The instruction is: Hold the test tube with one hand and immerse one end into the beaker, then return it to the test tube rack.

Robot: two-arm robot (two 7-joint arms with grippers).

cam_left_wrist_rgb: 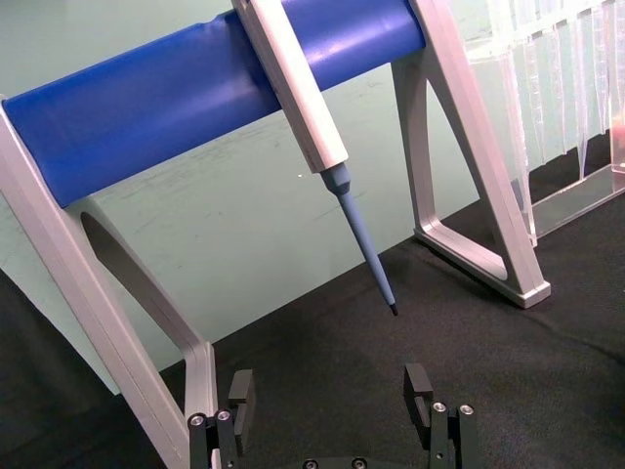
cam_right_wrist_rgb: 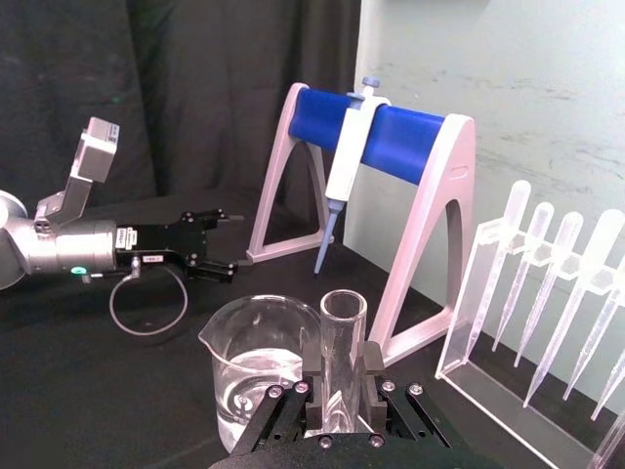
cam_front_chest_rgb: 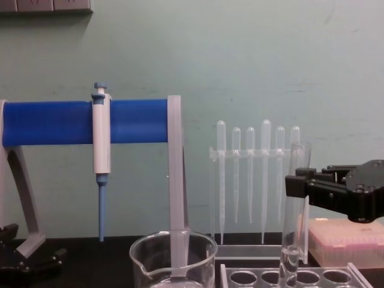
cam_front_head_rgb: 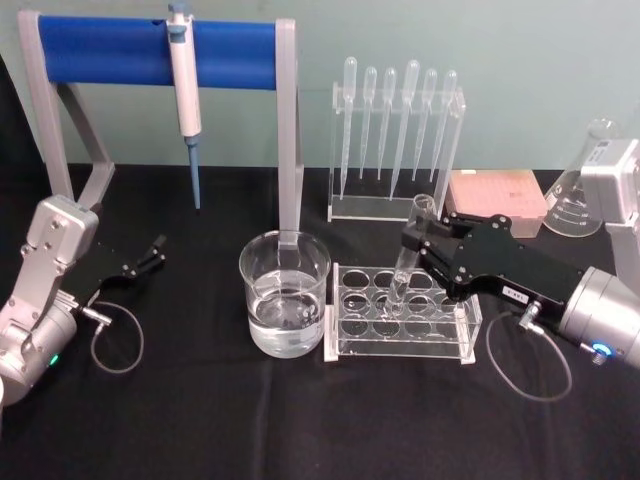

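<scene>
The black right gripper (cam_front_head_rgb: 425,245) is clamped on the long clear glass test tube (cam_front_head_rgb: 410,255), upright with its round end low in the clear holed rack (cam_front_head_rgb: 400,318), while the wide clear glass beaker (cam_front_head_rgb: 285,293) stands just off the rack's left end, toward the robot's left, the open-fingered left gripper (cam_front_head_rgb: 150,255) parked near the table's left edge.

Open black table (cam_front_head_rgb: 200,420) lies before the beaker (cam_front_head_rgb: 285,305). Behind it, the pipettor stand (cam_front_head_rgb: 160,60) and pipette rack (cam_front_head_rgb: 395,150) block passage.
</scene>
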